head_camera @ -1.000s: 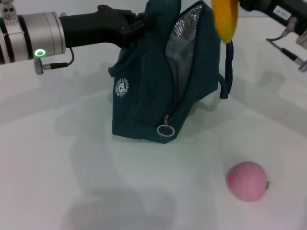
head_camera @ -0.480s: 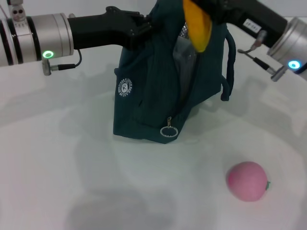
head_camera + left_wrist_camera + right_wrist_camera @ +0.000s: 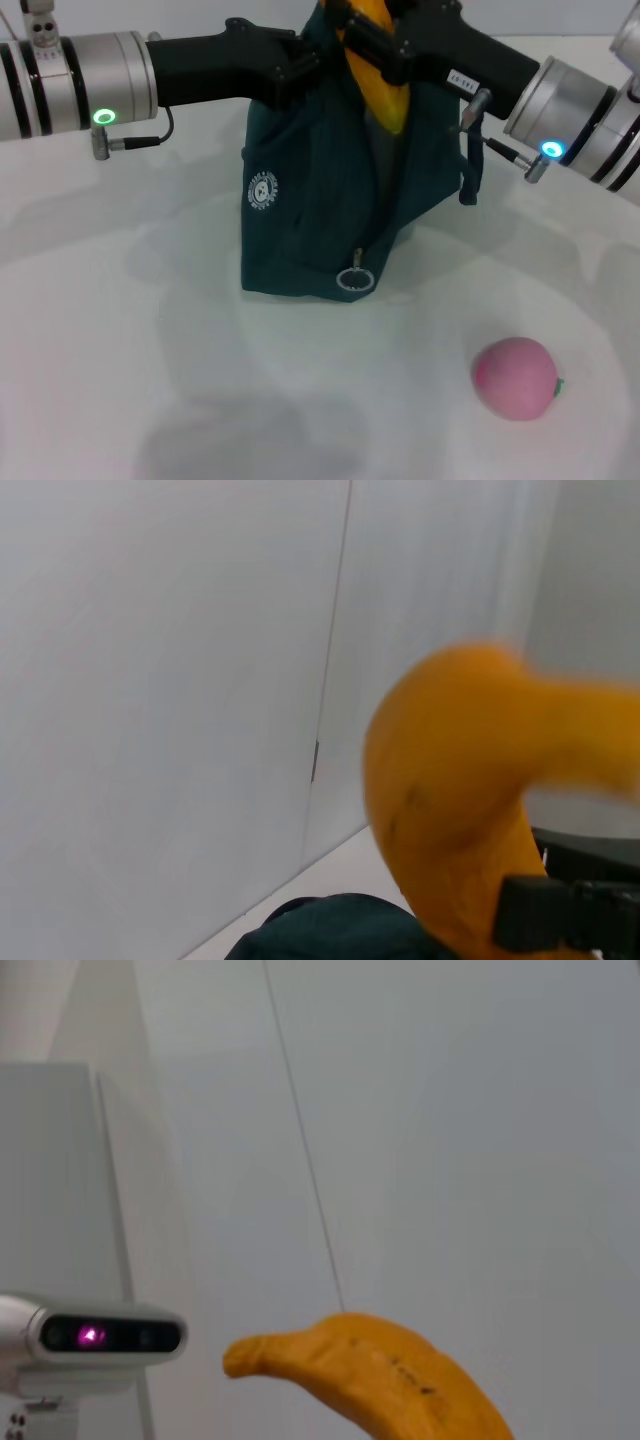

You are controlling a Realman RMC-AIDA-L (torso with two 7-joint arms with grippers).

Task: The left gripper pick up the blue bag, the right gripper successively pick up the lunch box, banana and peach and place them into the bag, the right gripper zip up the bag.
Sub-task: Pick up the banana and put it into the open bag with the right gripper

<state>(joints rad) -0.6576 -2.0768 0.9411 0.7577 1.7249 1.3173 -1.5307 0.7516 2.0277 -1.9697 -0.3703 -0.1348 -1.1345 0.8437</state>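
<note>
Lowering banana [image 3: 380, 75], clenched in right claw [image 3: 372, 40], into blue bag [image 3: 320, 200] gripped upper-centre by left claw [image 3: 300, 65]; peach [image 3: 515, 377] waiting lower right on tabletop [image 3: 150, 350], zipping pending.

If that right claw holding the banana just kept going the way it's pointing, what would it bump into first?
Probably the left gripper, which holds the top of the blue bag just past the right gripper and its banana. Depth is hard to judge, so it might pass beside it.
</note>
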